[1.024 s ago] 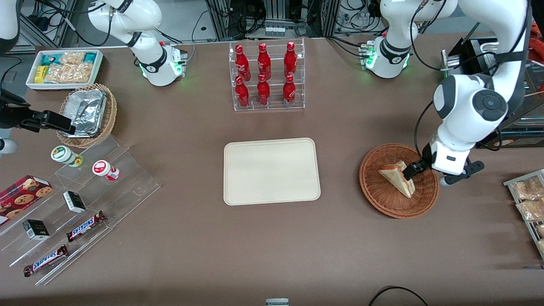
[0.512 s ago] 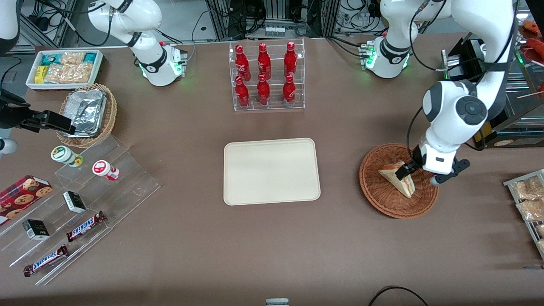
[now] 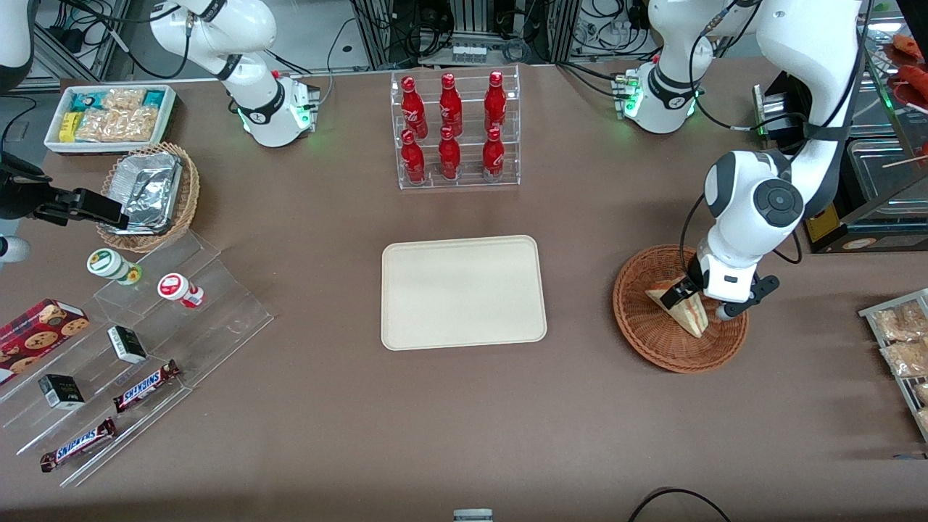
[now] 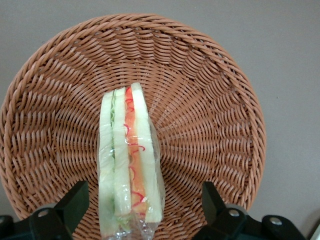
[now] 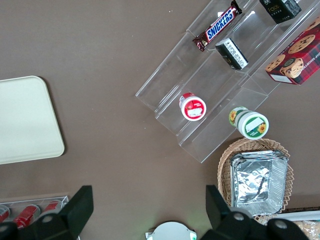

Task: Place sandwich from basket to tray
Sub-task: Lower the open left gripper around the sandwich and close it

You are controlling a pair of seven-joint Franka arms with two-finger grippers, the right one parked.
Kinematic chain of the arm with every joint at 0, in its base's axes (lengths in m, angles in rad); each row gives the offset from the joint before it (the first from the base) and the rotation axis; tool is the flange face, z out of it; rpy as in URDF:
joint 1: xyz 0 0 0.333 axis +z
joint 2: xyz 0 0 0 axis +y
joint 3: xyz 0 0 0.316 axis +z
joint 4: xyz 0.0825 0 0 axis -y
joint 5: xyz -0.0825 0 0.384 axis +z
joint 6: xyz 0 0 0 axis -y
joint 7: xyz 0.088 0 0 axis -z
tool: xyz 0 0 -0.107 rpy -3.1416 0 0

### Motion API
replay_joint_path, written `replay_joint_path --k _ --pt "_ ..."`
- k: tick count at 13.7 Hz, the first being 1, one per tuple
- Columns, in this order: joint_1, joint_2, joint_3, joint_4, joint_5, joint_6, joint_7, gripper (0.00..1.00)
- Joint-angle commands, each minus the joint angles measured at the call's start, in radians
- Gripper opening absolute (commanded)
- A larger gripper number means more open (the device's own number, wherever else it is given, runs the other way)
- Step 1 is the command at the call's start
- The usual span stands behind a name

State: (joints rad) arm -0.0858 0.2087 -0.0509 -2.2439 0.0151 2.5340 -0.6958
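Brown tabletop: open pincer (image 4: 137, 212) straddles sandwich (image 4: 130, 160) in basket (image 4: 210, 100).

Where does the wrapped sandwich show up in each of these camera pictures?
Front view: the sandwich lies in the basket, the hand just above it.
Left wrist view: sandwich edge-up between the open fingers, in the basket.
Right wrist view: not in it.
Shared landmark: the basket.

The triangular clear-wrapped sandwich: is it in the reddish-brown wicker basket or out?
In. The clear-wrapped sandwich wedge stands on edge inside the reddish-brown wicker basket, between the open gripper's fingers; the cream rectangular tray holds nothing.
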Motion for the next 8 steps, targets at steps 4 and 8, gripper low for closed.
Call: replay_joint_path --k 4,8 --pt "-0.003 0.034 0.005 -0.014 0.006 0.035 -0.027 1.0" --pt "-0.002 0.047 0.006 -0.014 0.006 0.034 -0.028 0.15"
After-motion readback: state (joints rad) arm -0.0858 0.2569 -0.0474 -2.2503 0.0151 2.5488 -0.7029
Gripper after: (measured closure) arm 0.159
